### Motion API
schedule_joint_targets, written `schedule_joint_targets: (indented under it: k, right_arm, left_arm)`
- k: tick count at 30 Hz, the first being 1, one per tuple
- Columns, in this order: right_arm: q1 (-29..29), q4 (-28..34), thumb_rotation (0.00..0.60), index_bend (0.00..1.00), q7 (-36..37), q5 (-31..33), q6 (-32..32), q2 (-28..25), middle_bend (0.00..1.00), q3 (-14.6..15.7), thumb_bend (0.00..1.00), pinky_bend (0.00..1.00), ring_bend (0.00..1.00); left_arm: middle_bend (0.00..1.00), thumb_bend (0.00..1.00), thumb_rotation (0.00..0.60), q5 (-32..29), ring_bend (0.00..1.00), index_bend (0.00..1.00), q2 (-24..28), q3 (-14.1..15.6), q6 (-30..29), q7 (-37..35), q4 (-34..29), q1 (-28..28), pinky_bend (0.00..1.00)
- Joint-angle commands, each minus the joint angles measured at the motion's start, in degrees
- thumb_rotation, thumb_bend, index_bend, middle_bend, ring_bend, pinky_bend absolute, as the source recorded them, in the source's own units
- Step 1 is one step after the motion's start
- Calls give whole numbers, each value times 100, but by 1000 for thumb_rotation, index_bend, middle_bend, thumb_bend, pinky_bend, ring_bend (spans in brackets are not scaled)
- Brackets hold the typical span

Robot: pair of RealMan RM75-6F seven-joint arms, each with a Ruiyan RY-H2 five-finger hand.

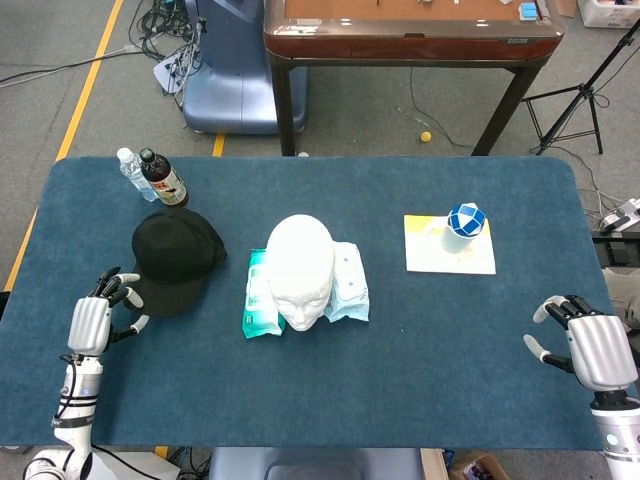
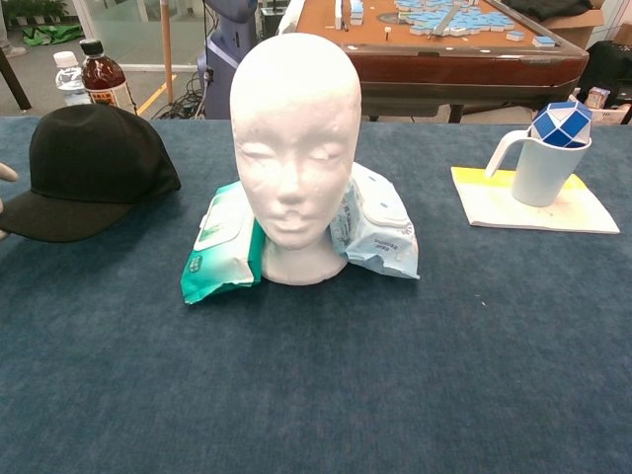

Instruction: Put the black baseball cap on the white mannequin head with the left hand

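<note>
The black baseball cap [image 1: 178,258] lies on the blue table left of the white mannequin head [image 1: 300,268], its brim pointing toward me. My left hand [image 1: 98,318] is at the brim's tip, and the brim sits between its fingers and thumb. In the chest view the cap [image 2: 94,168] is at the far left and two fingertips [image 2: 5,174] show at the frame edge above and below the brim. The mannequin head [image 2: 294,148] stands upright, bare, facing me. My right hand [image 1: 592,345] hovers above the table's near right with its fingers spread, holding nothing.
Two wipe packs [image 1: 262,295] lie under and beside the mannequin head. Two bottles [image 1: 160,178] stand behind the cap. A mug with a blue-white puzzle ball [image 1: 463,226] sits on a yellow-edged sheet [image 1: 430,258] at the right. A brown table [image 1: 410,30] stands beyond.
</note>
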State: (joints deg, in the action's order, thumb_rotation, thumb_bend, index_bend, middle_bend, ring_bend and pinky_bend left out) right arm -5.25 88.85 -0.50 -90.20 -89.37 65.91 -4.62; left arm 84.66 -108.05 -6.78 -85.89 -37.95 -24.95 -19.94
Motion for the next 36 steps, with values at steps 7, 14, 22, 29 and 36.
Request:
schedule_joint_targets:
  k: [7, 14, 22, 29, 36]
  right_arm:
    - [1, 1, 600, 535, 12, -2, -8, -2, 476, -4, 205, 661, 378]
    - [3, 1, 600, 535, 19, -7, -15, -2, 476, -3, 204, 661, 378]
    - [2, 1, 600, 535, 14, -8, -14, -1, 476, -3, 205, 661, 378]
    - [2, 2, 600, 535, 15, -6, -13, -2, 475, -3, 205, 661, 378]
    - [6, 2, 600, 535, 30, -13, -23, -6, 476, -3, 205, 661, 378]
  left_arm:
    - [294, 271, 600, -6, 130, 578, 5, -4, -23, -46, -15, -10, 359]
    - [294, 289, 600, -7, 122, 485, 23, -1, -41, -28, -35, -8, 359]
    - [294, 355, 600, -6, 121, 461, 39, 10, -38, -6, -63, -3, 359]
    - [294, 394, 600, -3, 121, 493, 39, 10, -57, -22, -86, -4, 359]
    - [294, 394, 600, 0, 121, 527, 40, 4, -73, -52, -128, -21, 359]
